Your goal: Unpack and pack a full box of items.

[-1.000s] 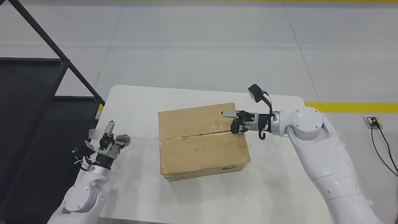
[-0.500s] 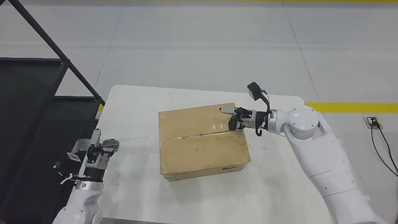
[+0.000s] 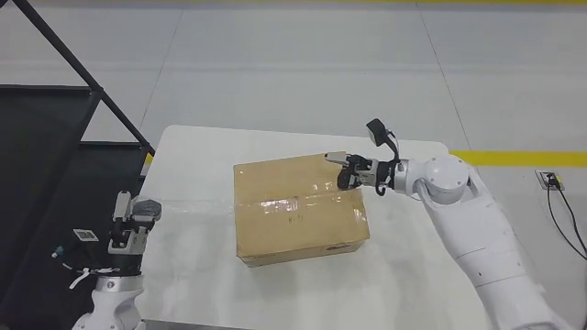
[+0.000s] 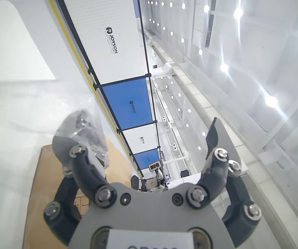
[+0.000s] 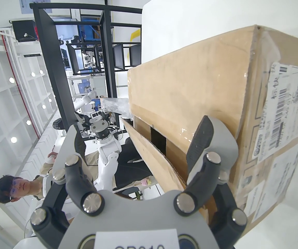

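Holding its fingers spread, the right gripper (image 5: 141,130) is at the ajar flap (image 5: 151,156) of the brown cardboard box (image 5: 190,78). The left gripper (image 4: 142,123) has fingers spread too, crumpled clear tape (image 4: 84,128) stuck on one.

1 cardboard box (image 3: 298,213), 1 table (image 3: 204,154), 2 hands (image 3: 135,207) (image 3: 341,170)
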`<state>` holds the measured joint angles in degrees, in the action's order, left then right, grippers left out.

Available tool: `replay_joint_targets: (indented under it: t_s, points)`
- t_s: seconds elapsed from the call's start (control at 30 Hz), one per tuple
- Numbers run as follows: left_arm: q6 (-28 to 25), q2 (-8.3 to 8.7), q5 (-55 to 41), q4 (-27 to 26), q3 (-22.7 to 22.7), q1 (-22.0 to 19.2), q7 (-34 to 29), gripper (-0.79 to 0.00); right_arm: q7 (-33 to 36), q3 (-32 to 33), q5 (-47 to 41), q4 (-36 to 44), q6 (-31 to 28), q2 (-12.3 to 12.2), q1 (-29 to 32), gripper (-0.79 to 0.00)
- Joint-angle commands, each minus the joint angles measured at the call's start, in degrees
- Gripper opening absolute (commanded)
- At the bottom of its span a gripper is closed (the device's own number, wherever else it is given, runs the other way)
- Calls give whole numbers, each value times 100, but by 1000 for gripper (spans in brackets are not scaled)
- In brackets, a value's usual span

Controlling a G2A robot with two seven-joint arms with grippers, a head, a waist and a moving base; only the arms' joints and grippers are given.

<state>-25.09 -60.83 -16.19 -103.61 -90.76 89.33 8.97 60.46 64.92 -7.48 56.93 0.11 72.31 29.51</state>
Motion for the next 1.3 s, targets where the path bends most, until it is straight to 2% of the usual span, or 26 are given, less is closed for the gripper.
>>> replay_joint_targets:
  t_s: [0.0, 0.07, 0.23, 0.33, 0.63, 0.8, 1.03, 1.27]
  points:
    - [62, -17, 190, -199, -40, 68, 121, 0, 8, 23, -11, 10, 30, -14, 18, 0]
    - [122, -34, 330, -368, -69, 102, 198, 0, 21, 44, -29, 23, 37, -26, 36, 0]
    - [278, -76, 511, -631, -93, 93, 236, 0, -159, 270, -279, 248, -365, -76, 255, 0]
    - [372, -101, 663, -763, -106, 80, 273, 0, 5, 469, -442, 531, -553, -142, 461, 0]
    - [602, -181, 1257, -1159, 8, 18, 383, 0, 234, 763, -484, 1234, -587, -292, 971, 0]
    - [740, -230, 1590, -1270, 135, -33, 462, 0, 473, 817, -504, 1364, -494, -349, 1080, 0]
    - [907, -295, 1865, -1358, 313, -146, 448, 0, 211, 680, -552, 967, -487, -328, 898, 0]
    - [1105, -354, 2176, -1450, 475, -261, 414, 0, 458, 448, -495, 425, -364, -306, 518, 0]
